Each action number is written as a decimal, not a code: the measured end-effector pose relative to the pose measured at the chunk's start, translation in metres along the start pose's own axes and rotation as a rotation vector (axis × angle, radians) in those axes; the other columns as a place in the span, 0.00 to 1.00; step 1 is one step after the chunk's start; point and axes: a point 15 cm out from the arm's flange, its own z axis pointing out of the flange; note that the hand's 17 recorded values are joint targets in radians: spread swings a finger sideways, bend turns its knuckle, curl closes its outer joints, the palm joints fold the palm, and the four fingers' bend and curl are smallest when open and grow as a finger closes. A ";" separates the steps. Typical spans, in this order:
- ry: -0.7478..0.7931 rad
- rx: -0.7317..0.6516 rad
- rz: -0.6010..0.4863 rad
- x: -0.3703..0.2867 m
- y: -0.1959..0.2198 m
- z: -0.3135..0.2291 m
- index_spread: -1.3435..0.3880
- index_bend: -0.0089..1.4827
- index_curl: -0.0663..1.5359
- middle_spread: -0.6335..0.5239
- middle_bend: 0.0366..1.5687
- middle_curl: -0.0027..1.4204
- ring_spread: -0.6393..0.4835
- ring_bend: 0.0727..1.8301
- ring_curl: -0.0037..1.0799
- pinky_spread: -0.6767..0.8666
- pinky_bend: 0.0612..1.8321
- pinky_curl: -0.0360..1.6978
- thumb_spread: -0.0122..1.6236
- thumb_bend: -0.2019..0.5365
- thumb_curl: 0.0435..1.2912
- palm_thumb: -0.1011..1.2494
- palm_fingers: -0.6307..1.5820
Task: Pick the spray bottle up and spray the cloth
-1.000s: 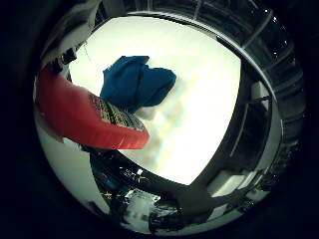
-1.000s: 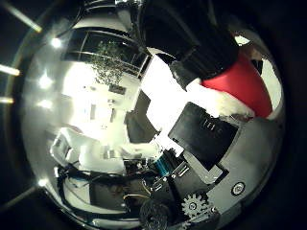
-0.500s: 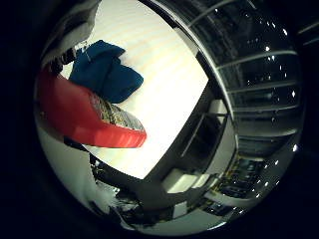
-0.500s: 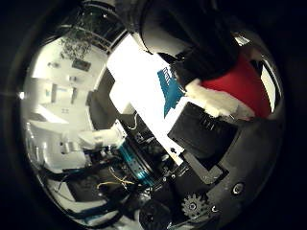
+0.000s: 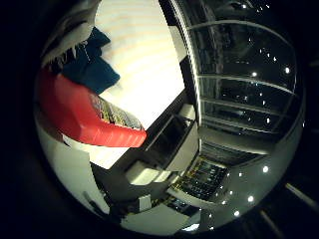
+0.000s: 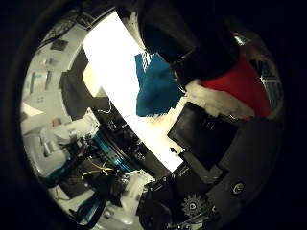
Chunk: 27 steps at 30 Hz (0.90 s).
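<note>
Little-finger palm view shows the smooth red plastic spray bottle (image 5: 84, 117) held close against the palm, the hand (image 6: 201, 143) clamped round it, above the crumpled blue cloth (image 6: 156, 88) on the pale worktop (image 5: 144, 74).

We see the spray bottle (image 5: 87, 117), red with a printed label on its side, lying close against the palm and tilted, raised above the desk (image 5: 144, 64). Its dark spray head and collar show in the thumb-side view. The cloth (image 6: 156, 88), dark blue-teal and crumpled, lies on the pale desk just beyond the bottle.
</note>
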 end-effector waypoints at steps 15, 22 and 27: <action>0.040 -0.139 -0.096 -0.035 -0.016 0.034 0.68 0.84 0.48 0.46 0.90 0.46 0.40 0.77 0.68 0.39 0.53 0.94 0.50 0.25 0.68 0.86 0.81; 0.038 -0.158 -0.110 -0.043 -0.021 0.046 0.68 0.84 0.48 0.46 0.90 0.46 0.40 0.77 0.68 0.39 0.52 0.94 0.50 0.25 0.68 0.86 0.81; 0.037 -0.156 -0.103 -0.038 -0.022 0.046 0.68 0.84 0.48 0.46 0.90 0.46 0.40 0.77 0.68 0.39 0.52 0.94 0.50 0.25 0.68 0.86 0.81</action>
